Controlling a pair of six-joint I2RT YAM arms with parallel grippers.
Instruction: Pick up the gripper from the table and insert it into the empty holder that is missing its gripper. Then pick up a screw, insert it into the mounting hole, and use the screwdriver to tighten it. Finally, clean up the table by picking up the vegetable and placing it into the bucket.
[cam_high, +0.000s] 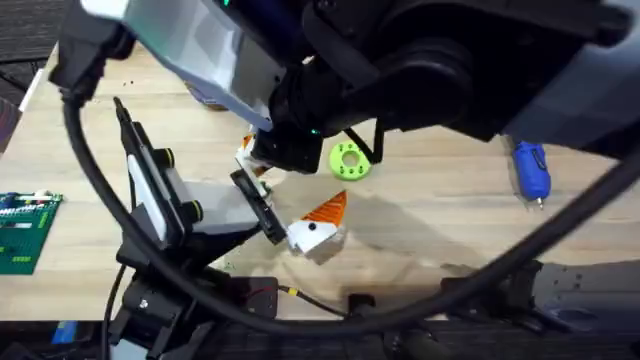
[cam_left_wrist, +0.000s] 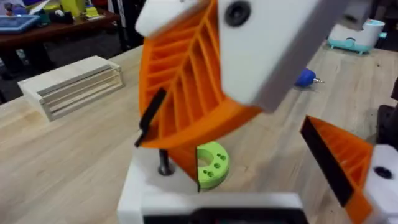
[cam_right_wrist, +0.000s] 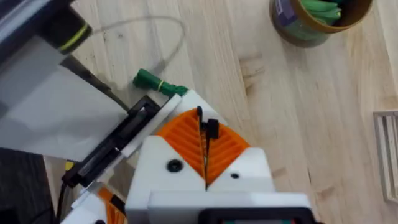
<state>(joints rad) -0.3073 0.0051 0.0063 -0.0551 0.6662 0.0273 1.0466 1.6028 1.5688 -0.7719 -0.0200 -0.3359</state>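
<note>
My right gripper is shut, its two orange ribbed pads pressed together along a thin black seam. From the left wrist it hangs large, tip down. Just below that tip a dark screw stands upright on a white block. My left gripper is open; one orange gripper wedge sits in its white holder. The blue screwdriver lies at the right. The bucket holds light green pieces. A dark green elongated piece, perhaps the vegetable, lies beside the left arm.
A lime-green ring disc lies on the table close to both grippers. A green brick baseplate sits at the left edge. A slatted wooden block stands farther off. Black cables loop across the left side.
</note>
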